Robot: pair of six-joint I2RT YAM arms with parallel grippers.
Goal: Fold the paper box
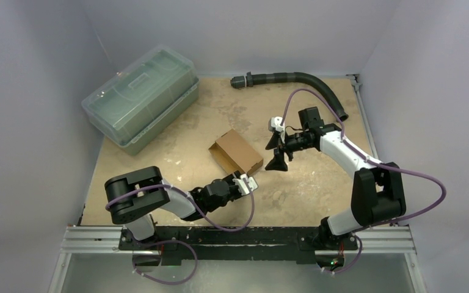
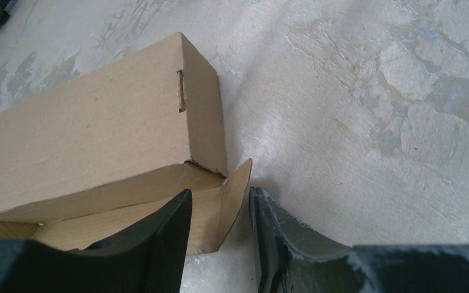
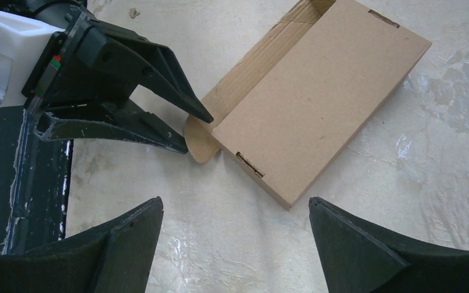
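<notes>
The paper box (image 1: 236, 151), a small brown carton, lies flat mid-table with its near end open. In the left wrist view the box (image 2: 98, 122) shows a side flap (image 2: 235, 201) sticking out of that open end. My left gripper (image 2: 220, 191) is open and straddles this flap: one finger (image 2: 165, 244) sits inside the open end, the other (image 2: 275, 238) outside, with gaps on both sides. From the right wrist I see the box (image 3: 317, 97) and the left gripper (image 3: 198, 134) at its flap. My right gripper (image 3: 235, 204) hangs wide open, empty, just beside the box's right corner, also seen from above as the right gripper (image 1: 278, 152).
A large clear greenish lidded bin (image 1: 140, 101) stands at the back left. A black corrugated hose (image 1: 299, 79) curves along the back right. Enclosure walls close in the table sides, and a metal rail (image 1: 238, 241) runs along the near edge.
</notes>
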